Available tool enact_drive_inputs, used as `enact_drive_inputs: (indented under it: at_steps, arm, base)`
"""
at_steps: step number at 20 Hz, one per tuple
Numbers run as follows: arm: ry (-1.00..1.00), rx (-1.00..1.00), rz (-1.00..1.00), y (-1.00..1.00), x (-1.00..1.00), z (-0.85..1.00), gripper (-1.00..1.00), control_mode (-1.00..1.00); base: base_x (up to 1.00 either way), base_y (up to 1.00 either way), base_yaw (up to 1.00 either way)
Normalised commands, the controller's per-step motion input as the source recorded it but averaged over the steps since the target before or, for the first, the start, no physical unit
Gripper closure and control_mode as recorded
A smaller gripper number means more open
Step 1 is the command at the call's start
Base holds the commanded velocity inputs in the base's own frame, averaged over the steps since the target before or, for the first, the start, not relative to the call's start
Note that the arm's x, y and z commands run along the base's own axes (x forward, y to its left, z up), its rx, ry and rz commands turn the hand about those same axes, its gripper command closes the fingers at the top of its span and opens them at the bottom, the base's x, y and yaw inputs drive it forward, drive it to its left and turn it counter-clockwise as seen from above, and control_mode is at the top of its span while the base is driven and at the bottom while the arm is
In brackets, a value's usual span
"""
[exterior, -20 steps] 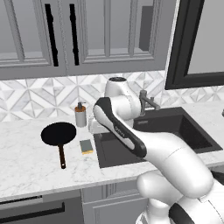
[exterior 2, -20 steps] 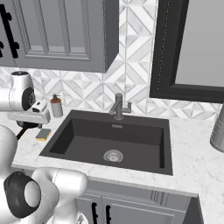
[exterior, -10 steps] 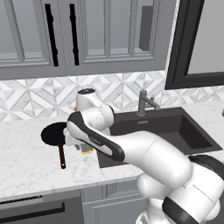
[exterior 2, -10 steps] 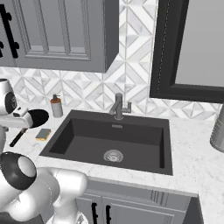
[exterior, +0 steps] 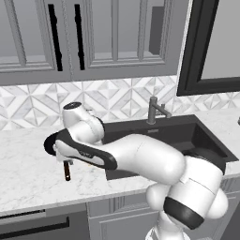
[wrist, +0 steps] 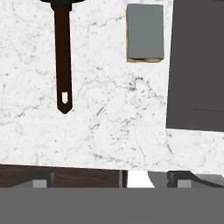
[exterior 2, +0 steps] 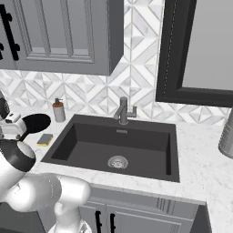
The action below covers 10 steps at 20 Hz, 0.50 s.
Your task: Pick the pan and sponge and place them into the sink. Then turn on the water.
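Observation:
The black pan (exterior 2: 36, 122) lies on the marble counter left of the sink (exterior 2: 77, 136), its dark brown handle (wrist: 63, 57) pointing toward the counter's front edge. The sponge (wrist: 145, 33), grey-green face up, sits between the handle and the sink rim (wrist: 197, 65); the right base view shows the sponge (exterior 2: 44, 139) too. My gripper (wrist: 111, 177) hangs above the counter's front edge, looking down, open, with nothing between its fingers. In the left base view my arm covers most of the pan (exterior: 48, 143), and the handle end (exterior: 67, 171) shows below it. No water is in view at the faucet (exterior 2: 124, 110).
A soap dispenser (exterior 2: 58, 110) stands near the backsplash to the right of the pan. A round silver drain (exterior 2: 118, 161) is in the sink's floor. A metal container (exterior 2: 226, 136) stands at the counter's far right. Wall cabinets hang above the counter.
My arm has swung left from beside the faucet to above the pan handle and sponge. The gripper stayed open. Pan and sponge have not moved.

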Motion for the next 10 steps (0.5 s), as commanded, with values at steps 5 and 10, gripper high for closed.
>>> enact_drive_inputs:
  at_steps: [5, 10]
  arm:
    - [0.01, -0.03, -0.03, 0.33, 0.37, -0.26, -1.00, -1.00]
    - [0.00, -0.08, -0.02, 0.29, 0.35, -0.42, -1.00, -1.00]
  base:
    - [0.00, 0.00, 0.00]
    - [0.00, 0.00, 0.00]
